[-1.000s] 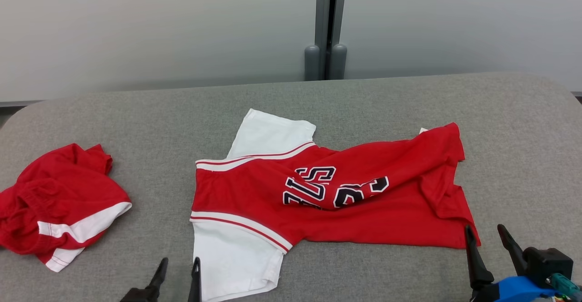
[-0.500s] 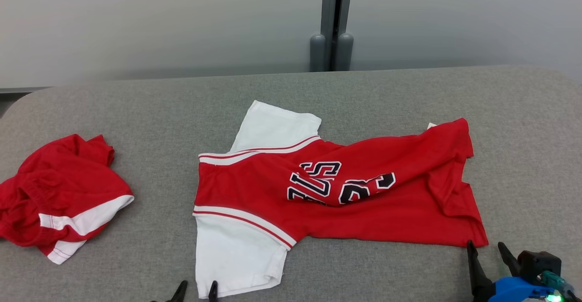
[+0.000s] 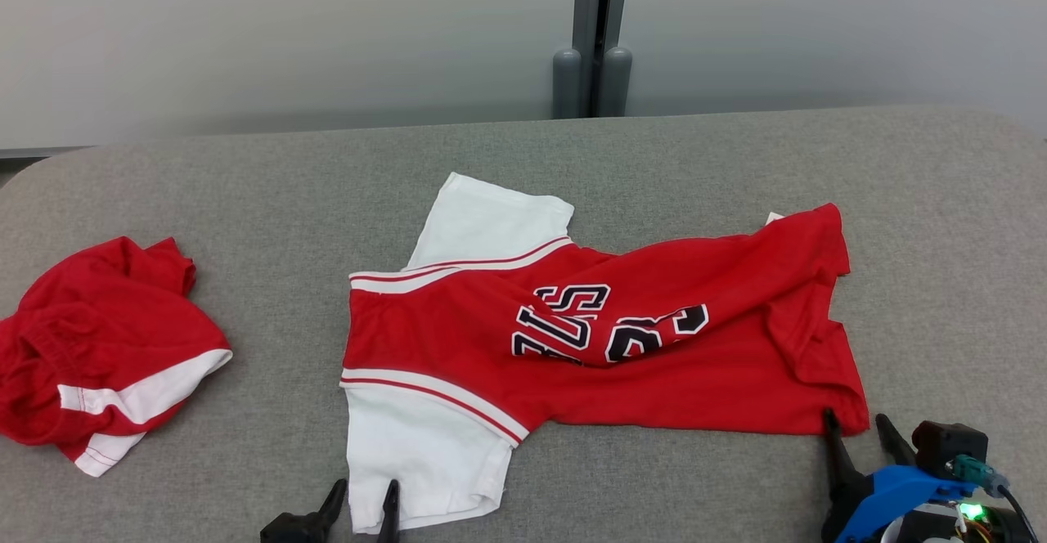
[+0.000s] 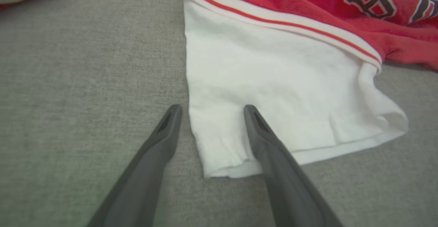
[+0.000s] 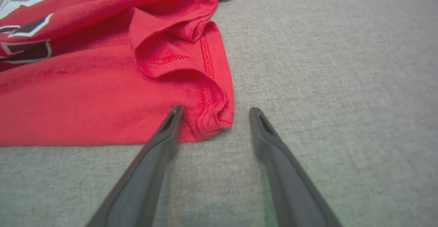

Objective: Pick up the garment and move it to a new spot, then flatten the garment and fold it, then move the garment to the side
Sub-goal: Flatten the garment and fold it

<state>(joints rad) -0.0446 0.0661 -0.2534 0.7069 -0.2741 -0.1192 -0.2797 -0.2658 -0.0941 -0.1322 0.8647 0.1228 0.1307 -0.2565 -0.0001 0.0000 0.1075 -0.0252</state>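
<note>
I have the red basketball jersey with white sleeves and black-and-white lettering [image 3: 589, 338] lying spread sideways in the middle of the grey fabric-covered worktop [image 3: 245, 191], sleeves toward my left and hem toward my right, with rumpled folds across the chest and beside the hem. My left pincer [image 3: 366, 487] stands released at the near white sleeve [image 4: 273, 83]. In the left wrist view, one finger is over bare worktop just beside the sleeve's edge and the other is over the white cloth, so the sleeve's corner sits between them. My right pincer [image 3: 856, 417] is likewise released, grasping nothing. In the right wrist view, one fingertip is at the jersey's near hem corner [image 5: 212, 114] and the other over bare worktop. A crumpled red garment with white stripes [image 3: 98, 355] lies well apart at the far left.
</note>
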